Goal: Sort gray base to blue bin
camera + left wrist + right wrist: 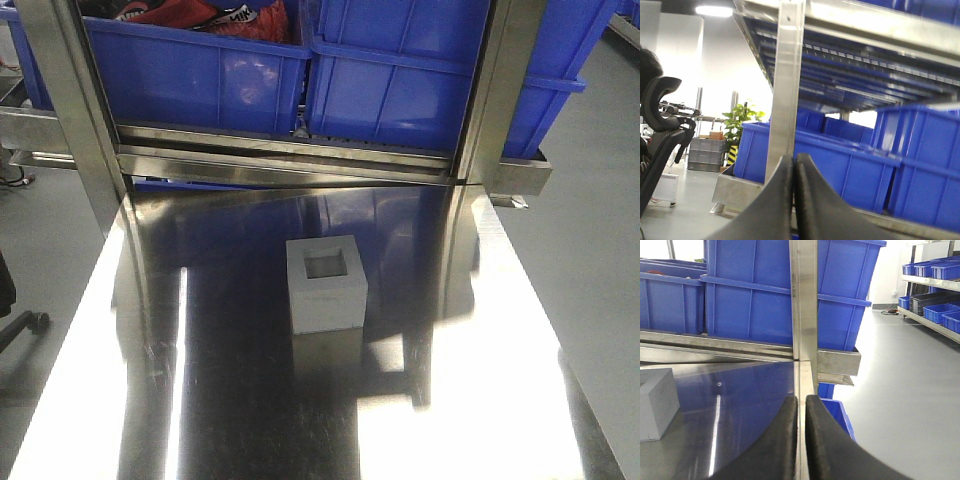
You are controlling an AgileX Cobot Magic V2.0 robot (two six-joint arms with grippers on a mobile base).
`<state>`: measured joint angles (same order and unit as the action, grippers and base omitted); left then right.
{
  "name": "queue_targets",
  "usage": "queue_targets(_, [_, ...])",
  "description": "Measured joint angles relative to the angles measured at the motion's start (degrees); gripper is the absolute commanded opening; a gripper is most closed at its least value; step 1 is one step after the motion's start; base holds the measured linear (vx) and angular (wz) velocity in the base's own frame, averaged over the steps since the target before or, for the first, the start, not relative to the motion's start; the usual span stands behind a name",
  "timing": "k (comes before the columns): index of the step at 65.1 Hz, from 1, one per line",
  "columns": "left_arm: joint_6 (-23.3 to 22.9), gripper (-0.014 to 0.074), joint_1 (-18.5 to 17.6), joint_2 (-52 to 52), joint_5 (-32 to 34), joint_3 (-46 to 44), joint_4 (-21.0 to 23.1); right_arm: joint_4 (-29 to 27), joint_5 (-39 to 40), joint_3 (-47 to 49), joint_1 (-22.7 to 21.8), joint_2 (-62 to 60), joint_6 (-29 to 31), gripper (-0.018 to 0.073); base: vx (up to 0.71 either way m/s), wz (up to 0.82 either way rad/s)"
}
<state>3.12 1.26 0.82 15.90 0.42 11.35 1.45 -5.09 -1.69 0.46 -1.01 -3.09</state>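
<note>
Right pincer (801, 399), its two black fingers pressed together and pinching nothing, is pointing along the right-hand edge of the steel counter (740, 405) toward an upright post (805, 300) of the rack. Off to that pincer's left, the gray base (657, 400) is sitting at the very left edge of the wrist view, well apart from the fingertips. Seen from the front, the gray base (325, 285) is resting near the middle of the counter, dark square recess facing up; being nearly cubic, it is offering no long axis to line up with. Likewise pressed together and empty, the left pincer (793, 157) is aiming upward at the shelving and is not catching the block at all, so the right arm is looking the better placed. Beyond the counter's far edge, the blue bin (400, 85) is waiting on the rack, beside a neighbouring bin (200, 80) holding red items.
</note>
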Motion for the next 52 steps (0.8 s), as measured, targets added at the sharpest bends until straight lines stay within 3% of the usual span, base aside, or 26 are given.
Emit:
queue_targets(8, [2.0,-0.0006,0.0,-4.2,-8.1,-9.0,-0.8,0.0,0.0,0.0,0.0,0.0,0.0,-0.0004,0.00,0.00])
queue_targets(22, [5.6,-0.0006,0.0,-21.5,-28.8,-28.2,-5.2,0.0,0.0,0.0,0.0,0.0,0.0,-0.0004,0.00,0.00])
queue_targets(30, [5.8,-0.0005,0.0,-28.3,-35.0,-33.0,-5.4,0.0,0.0,0.0,0.0,0.0,0.0,-0.0004,0.00,0.00])
queue_targets(37, [5.8,0.0021,0.0,-30.5,-36.7,-33.8,-5.4,0.0,0.0,0.0,0.0,0.0,0.0,-0.0004,0.00,0.00])
queue_targets(45, [5.9,0.0157,0.0,-30.7,-37.0,-33.8,-5.4,0.0,0.0,0.0,0.0,0.0,0.0,-0.0004,0.00,0.00])
queue_targets(52, [5.9,0.0393,0.0,-30.7,-37.0,-33.8,-5.5,0.0,0.0,0.0,0.0,0.0,0.0,-0.0004,0.00,0.00])
